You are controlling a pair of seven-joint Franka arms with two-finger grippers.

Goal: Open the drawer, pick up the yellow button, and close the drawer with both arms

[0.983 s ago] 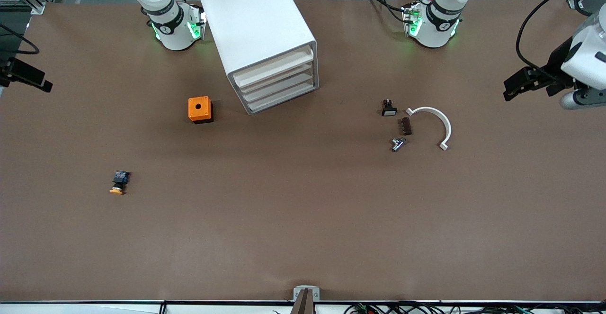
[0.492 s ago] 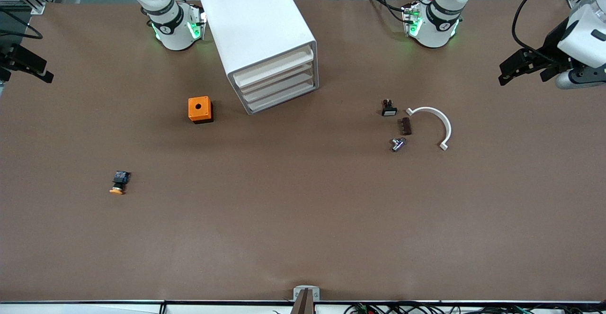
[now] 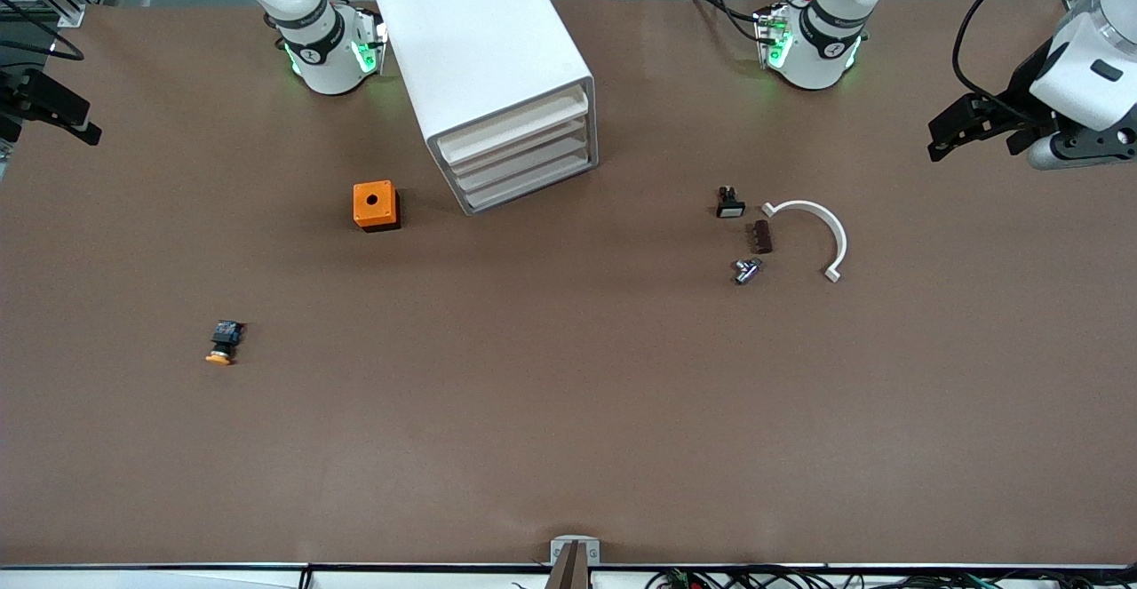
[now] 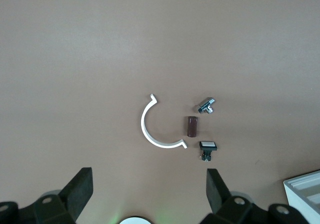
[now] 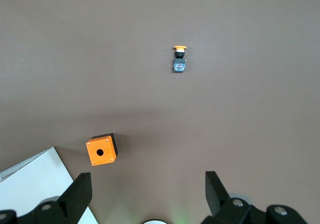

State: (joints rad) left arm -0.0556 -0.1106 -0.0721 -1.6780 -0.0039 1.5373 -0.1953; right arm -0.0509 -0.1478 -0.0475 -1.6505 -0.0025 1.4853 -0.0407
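The white cabinet [image 3: 484, 56] stands between the two arm bases, and its uppermost drawer [image 3: 520, 122] sits flush with the two below it. The button [image 3: 221, 344], orange cap on a black body, lies on the bare table toward the right arm's end; the right wrist view also shows the button [image 5: 179, 60]. My right gripper [image 3: 71, 123] hangs open over that end's table edge with nothing between its fingers, as the right gripper [image 5: 148, 188] shows in its wrist view. My left gripper [image 3: 949, 138] hangs open and empty over the left arm's end, as the left gripper [image 4: 149, 184] shows in its wrist view.
An orange cube with a hole [image 3: 375, 205] sits beside the cabinet. Toward the left arm's end lie a small black part with a white face [image 3: 730, 205], a brown block [image 3: 761, 236], a metal fitting [image 3: 746, 270] and a white curved piece [image 3: 826, 229].
Both grippers have drifted a little toward the bases' side of the table, still open. Nothing on the table has moved.
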